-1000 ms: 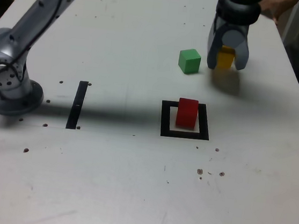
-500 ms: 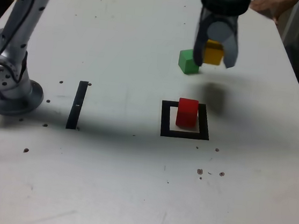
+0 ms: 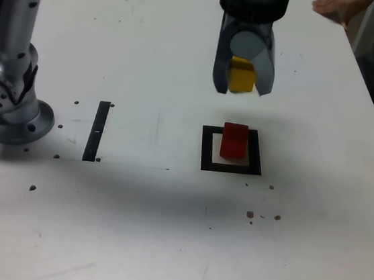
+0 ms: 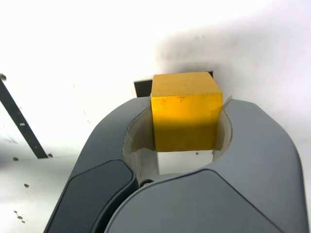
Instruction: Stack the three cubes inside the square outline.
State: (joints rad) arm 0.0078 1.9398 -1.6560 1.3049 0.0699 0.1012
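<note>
Exterior view shows my hand (image 3: 242, 79) pinching the yellow cube (image 3: 241, 76) above the counter (image 3: 132, 208), short of the red cube (image 3: 233, 141) already inside the square outline (image 3: 230, 166), while wrist view shows yellow cube (image 4: 186, 111) clamped, green unseen, two stacks left.

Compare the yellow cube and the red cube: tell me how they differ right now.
The yellow cube is clamped in the gripper and hangs in the air; the red cube rests free on the table. The red cube sits inside the square outline; the yellow cube is above the table short of that outline, as the exterior view shows it. They differ in colour. Both look like plain blocks of about equal size.
</note>
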